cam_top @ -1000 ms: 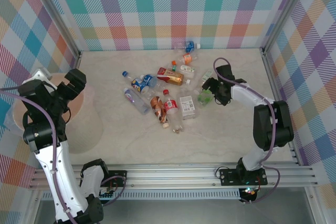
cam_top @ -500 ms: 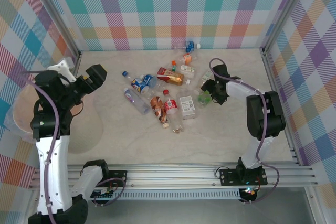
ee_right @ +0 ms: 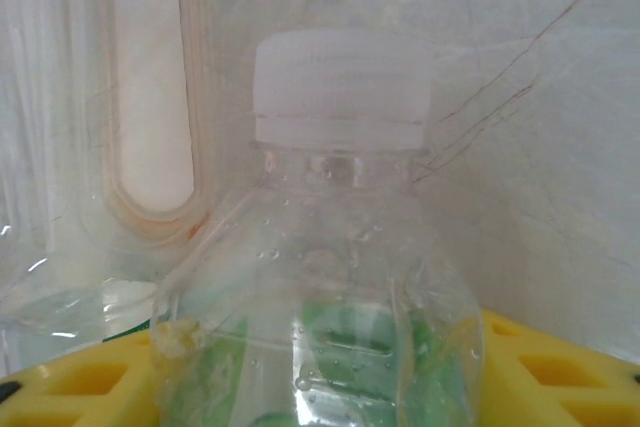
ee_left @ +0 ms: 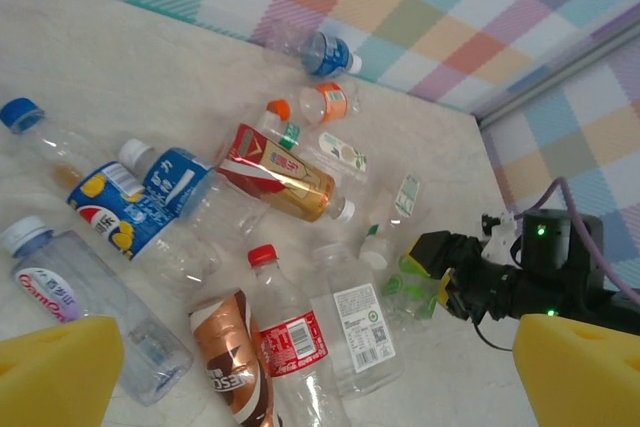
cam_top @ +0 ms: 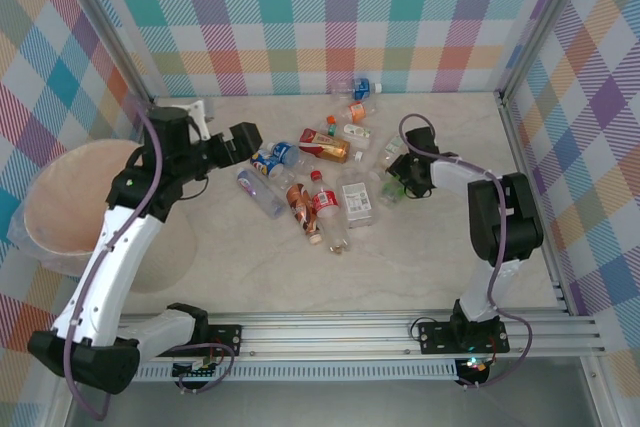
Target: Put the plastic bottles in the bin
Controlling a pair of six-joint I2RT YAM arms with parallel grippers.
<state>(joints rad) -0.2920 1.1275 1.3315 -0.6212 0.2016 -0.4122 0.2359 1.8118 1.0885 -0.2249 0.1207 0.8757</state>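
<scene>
Plaid walls (cam_top: 300, 17) in pastel checks close in a pale marbled tabletop (cam_top: 420, 257), where the plastic bottles (cam_top: 310, 172) lie scattered on their sides from the middle towards the far edge, and the bin (cam_top: 75, 202) stands at the left edge. The right claw (cam_top: 400, 179) sits at the right fringe of the heap, its yellow pads (ee_right: 545, 372) closed against both flanks of a green-labelled bottle (ee_right: 320, 287) with a white cap (ee_right: 340, 87). The left claw (cam_top: 245, 140) hangs beside the left end of the heap, spread wide and holding nothing. These bottles look empty and thin-walled, so probably very light, slick, apt to roll, and quick to buckle under a hard squeeze; the labelled mid-body is likely the surest place to grip. A second ago the left arm was over the bin; it has since swung across to the heap, while the right claw has scarcely shifted from its bottle.
</scene>
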